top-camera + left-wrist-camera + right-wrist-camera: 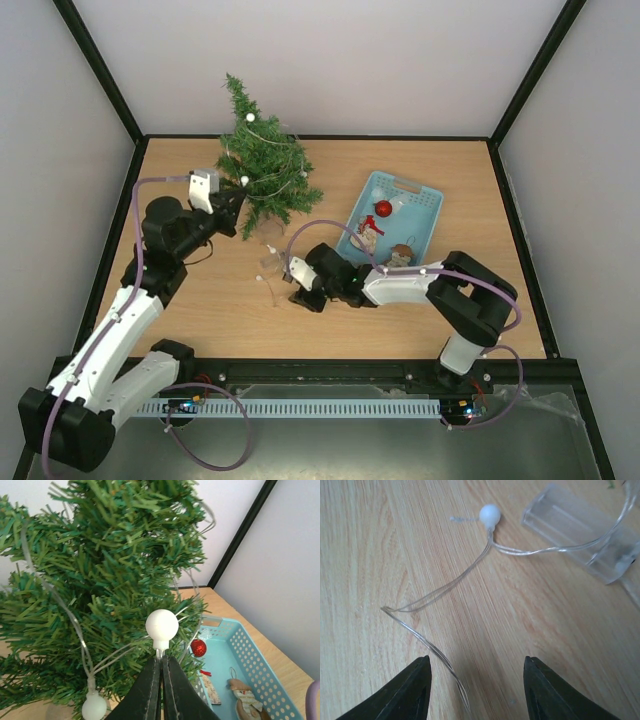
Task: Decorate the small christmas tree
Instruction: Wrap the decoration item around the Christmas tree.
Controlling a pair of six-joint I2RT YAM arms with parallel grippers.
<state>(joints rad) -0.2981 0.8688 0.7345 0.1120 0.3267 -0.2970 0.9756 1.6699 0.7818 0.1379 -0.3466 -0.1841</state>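
Green small christmas tree (262, 160) just fwd of left tool (161, 660), light string (161, 625) pinched.

White-and-black arms (110, 335) carry lilac cables (136, 220) and end in black jaws.

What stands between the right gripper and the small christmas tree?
Nothing tall. The open right gripper hovers over the loose light wire and its white bulb on the table; a clear plastic piece lies beyond, toward the small christmas tree.
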